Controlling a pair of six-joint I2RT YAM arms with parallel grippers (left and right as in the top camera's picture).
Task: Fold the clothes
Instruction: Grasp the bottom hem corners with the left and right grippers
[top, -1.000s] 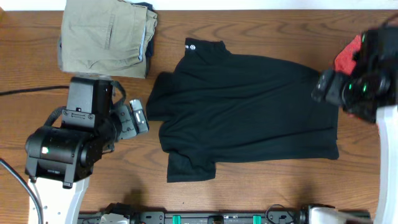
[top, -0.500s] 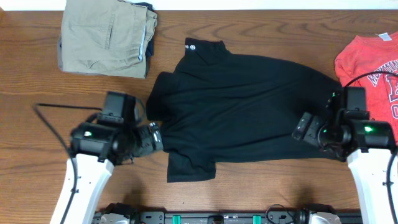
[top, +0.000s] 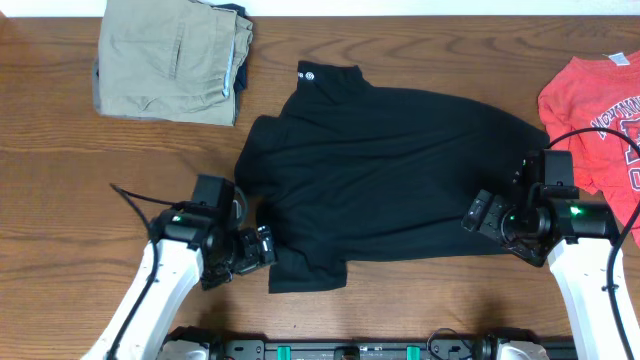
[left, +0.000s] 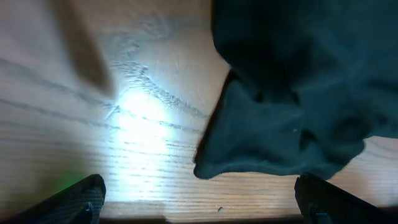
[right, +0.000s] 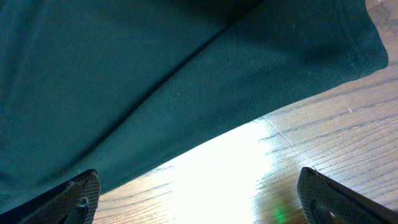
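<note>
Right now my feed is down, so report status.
Left gripper, right gripper: jaws open, empty, at opposite ends of black shirt. Shirt flat, unfolded. Khaki trousers, red T-shirt off to the sides.

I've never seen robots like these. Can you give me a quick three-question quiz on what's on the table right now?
1. True or false: the left gripper is shut on the black shirt.
2. What lies folded at the far left of the table? A) tan trousers B) a towel C) a shoe
3. Fill in: the red T-shirt lies on the robot's ___ side.
Key: 1 false, its jaws are open; 2 A; 3 right.
</note>
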